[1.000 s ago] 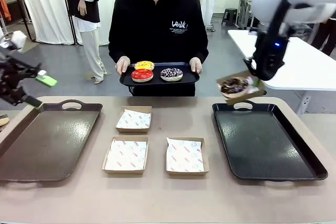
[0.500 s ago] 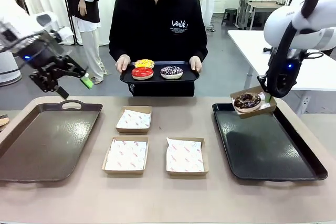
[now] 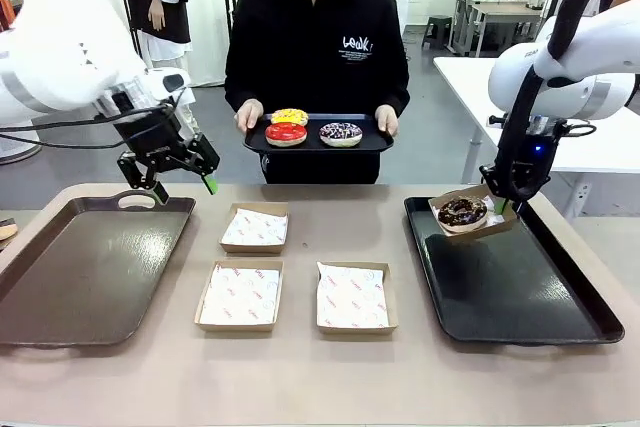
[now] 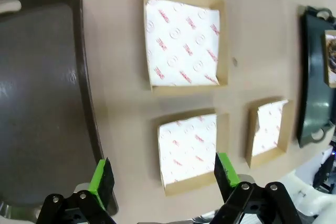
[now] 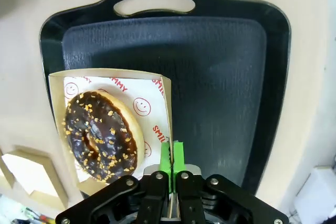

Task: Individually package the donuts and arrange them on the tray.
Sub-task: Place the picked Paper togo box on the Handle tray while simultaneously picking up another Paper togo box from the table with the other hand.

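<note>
Boxed chocolate donut (image 5: 100,135), its paper-lined carton (image 5: 113,85) pinched by one wall in the closed right gripper (image 5: 171,153), low over the black tray's (image 5: 220,77) far-left corner: lower level, seat fully before release, keep tight to the corner; left gripper (image 4: 164,174) wide, empty, well left of the tray.

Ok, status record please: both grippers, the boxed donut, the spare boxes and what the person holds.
left gripper: open, empty, in the air near the brown tray's far end
right gripper: shut on the carton wall, over the black tray's far end
chocolate donut: lying in that carton
empty boxes: three, paper-lined, on the table between the trays
person's tray: held up by the person; carries yellow donut, red donut, sprinkled donut
</note>
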Motion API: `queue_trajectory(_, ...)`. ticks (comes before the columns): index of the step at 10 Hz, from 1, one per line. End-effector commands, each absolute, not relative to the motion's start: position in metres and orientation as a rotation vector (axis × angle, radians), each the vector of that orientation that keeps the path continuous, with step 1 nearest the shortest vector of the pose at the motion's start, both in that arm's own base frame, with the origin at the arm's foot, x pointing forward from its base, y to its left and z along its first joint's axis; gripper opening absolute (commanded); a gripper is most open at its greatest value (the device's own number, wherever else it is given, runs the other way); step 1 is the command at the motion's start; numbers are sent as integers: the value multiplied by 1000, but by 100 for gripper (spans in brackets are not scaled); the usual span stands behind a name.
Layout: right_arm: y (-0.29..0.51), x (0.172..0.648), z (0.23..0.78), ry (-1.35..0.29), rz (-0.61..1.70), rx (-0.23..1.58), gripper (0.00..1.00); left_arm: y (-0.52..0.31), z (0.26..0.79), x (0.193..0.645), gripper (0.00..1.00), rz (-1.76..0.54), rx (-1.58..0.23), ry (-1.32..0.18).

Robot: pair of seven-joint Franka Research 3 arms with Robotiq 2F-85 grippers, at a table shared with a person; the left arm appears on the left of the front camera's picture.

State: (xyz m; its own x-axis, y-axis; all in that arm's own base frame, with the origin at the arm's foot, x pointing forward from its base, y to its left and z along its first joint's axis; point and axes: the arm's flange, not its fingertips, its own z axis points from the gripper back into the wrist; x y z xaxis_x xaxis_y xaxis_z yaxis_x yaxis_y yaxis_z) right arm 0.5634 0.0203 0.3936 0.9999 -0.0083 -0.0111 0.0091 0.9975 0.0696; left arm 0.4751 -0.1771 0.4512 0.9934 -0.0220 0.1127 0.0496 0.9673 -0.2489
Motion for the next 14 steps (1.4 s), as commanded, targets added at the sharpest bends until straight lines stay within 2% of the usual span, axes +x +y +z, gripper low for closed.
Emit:
queue_trajectory(1, 20, 560, 400, 1, -12, 60, 1, -191, 440, 495, 100, -17, -194, -120)
queue_trajectory(4, 20, 560, 400, 1, -12, 60, 1, -198, 409, 521, 100, -8, -144, -98)
queue_trajectory(9, 20, 560, 400, 1, -12, 60, 1, -229, 365, 531, 100, -49, -40, -98)
queue_trajectory(14, 20, 560, 400, 1, -12, 60, 1, -244, 352, 569, 100, -21, 14, -201)
